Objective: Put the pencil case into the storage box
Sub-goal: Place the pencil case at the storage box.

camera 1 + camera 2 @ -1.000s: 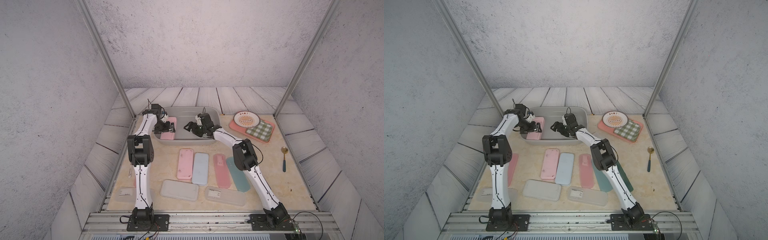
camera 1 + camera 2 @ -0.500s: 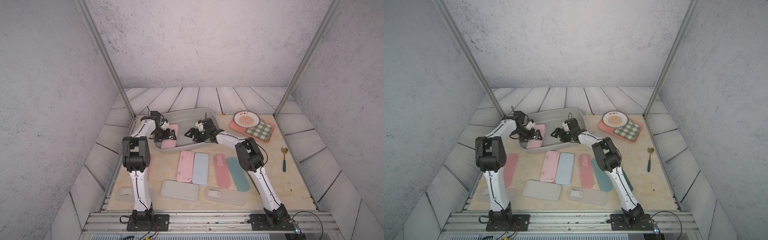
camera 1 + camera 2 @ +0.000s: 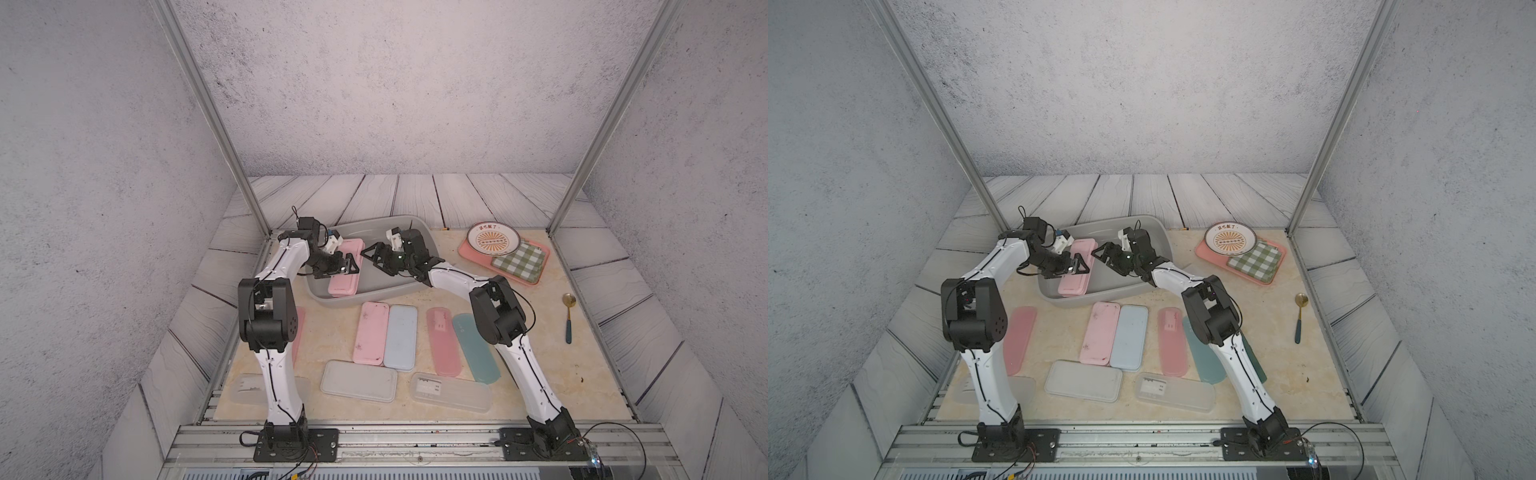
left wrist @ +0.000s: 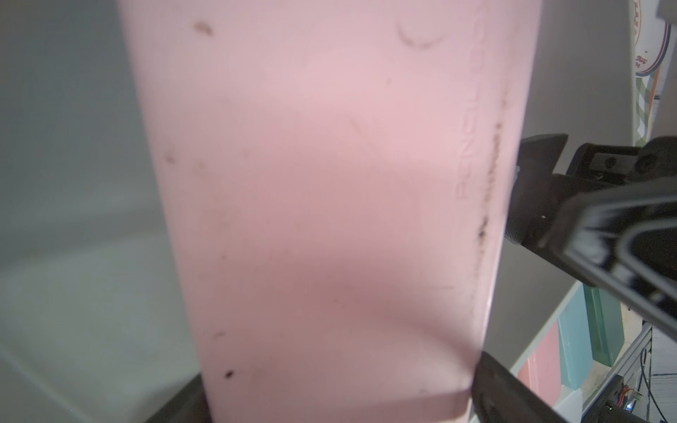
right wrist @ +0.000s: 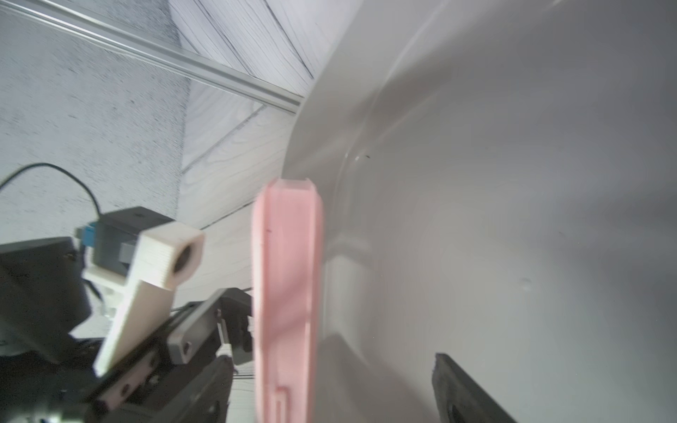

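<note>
Pink plastic fills the left wrist view: the left gripper is clamped across the width of the pink pencil case, with a finger against each long edge. In both top views that case hangs low inside the left end of the storage box, its near end down by the near wall. Whether it touches the floor I cannot tell. The right gripper waits just beside the case's other long side, jaws apart and holding nothing, one finger clear of the pink edge.

What has changed in the last second is the box, not the grip. It sat square to the far edge of the tabletop; now it lies skewed, its near-left corner swung toward the front edge, close to the loose pink case. Both grippers have risen a little. I judge that the held case is dragging on the wall, so release should wait until the case lies flat and the box is at rest.
</note>
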Robot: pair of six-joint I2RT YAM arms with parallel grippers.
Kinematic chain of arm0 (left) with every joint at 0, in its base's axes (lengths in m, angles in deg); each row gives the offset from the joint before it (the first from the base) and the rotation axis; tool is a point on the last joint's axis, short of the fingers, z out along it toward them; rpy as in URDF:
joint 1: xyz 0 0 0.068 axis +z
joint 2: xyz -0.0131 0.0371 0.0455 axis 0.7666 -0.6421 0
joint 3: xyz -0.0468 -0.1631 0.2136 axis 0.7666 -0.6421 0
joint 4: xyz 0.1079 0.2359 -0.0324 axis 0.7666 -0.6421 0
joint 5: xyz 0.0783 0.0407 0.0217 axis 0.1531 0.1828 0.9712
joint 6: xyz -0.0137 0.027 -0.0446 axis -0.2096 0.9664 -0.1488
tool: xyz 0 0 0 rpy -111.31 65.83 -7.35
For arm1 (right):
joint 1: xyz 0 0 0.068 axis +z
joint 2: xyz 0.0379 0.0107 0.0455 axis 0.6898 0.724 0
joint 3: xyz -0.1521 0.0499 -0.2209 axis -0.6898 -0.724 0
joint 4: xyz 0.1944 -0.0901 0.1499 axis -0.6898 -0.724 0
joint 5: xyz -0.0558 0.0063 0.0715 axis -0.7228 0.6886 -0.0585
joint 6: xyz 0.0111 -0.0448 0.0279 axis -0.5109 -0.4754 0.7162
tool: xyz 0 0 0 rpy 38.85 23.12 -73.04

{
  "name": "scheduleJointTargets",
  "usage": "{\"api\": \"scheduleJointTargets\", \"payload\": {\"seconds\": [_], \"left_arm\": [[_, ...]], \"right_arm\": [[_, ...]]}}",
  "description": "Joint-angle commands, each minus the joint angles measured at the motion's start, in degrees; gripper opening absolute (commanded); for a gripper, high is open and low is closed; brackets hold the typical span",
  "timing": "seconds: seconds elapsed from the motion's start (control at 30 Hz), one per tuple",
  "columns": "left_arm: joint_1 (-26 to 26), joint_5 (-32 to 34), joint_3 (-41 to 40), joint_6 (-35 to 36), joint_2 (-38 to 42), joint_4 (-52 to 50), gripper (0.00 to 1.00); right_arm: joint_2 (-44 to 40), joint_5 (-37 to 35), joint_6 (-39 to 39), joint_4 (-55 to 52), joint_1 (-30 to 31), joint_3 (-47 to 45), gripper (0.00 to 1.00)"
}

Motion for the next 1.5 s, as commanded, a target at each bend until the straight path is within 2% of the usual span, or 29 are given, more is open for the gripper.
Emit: {"api": "scheduleJointTargets", "payload": {"seconds": [0.0, 0.27, 0.4, 0.43, 0.53, 0.63, 0.77, 0.87, 0.93, 1.13, 1.23, 1.3, 1.47], "left_arm": [[-0.9, 0.1, 1.6, -0.7, -2.0, 0.7, 0.78], [-1.8, -2.3, 1.4, -0.7, -2.4, 1.2, 0.77], [-2.2, -2.4, 1.5, -0.7, -2.1, 1.3, 0.78], [-2.1, -2.2, 1.6, -0.7, -2.1, 1.2, 0.77], [-2.2, -1.6, 1.7, -0.6, -1.9, 1.2, 0.77], [-2.1, -1.5, 1.6, -0.5, -1.5, 1.1, 0.77], [-2.1, -2.9, 1.6, -0.4, -0.9, 0.8, 0.77], [-2.1, -4.4, 1.1, -0.6, 0.2, 0.8, 0.77], [-2.1, -4.6, 0.9, -0.7, 0.8, 1.0, 0.77], [-2.2, -4.0, 1.0, -0.2, 1.1, 0.7, 0.77], [-2.1, -2.6, 1.0, 0.0, 0.9, 0.9, 0.77], [-2.2, -2.0, 0.9, 0.1, 0.8, 0.8, 0.77], [-2.2, -1.6, 0.5, 0.2, 0.8, 1.3, 0.77]], "right_arm": [[-2.8, 0.8, 0.8, 4.1, 0.5, 1.1, 0.84], [0.3, -0.4, 1.5, 0.9, 0.7, 5.2, 0.67], [1.5, -1.5, 1.4, -0.4, 0.7, 6.6, 0.64], [1.7, -1.4, 1.2, -1.0, 0.7, 7.0, 0.66], [1.4, -2.3, -1.1, -4.5, 0.7, 7.3, 0.84], [0.7, -2.6, -2.7, -5.4, 0.6, 6.7, 0.92], [1.3, -2.6, -2.5, -5.9, 0.7, 7.1, 0.93], [2.6, -2.1, -1.5, -5.7, 0.6, 8.1, 0.84], [3.2, -1.9, -1.0, -5.5, 0.6, 8.5, 0.82], [4.1, -1.8, -0.8, -6.1, 0.6, 9.2, 0.92], [3.6, -1.7, -2.2, -7.7, 0.6, 8.8, 0.94], [2.2, -2.4, -3.4, -8.4, 0.6, 6.7, 0.99], [0.1, -2.7, -4.8, -9.0, 0.2, 3.5, 0.99]]}}
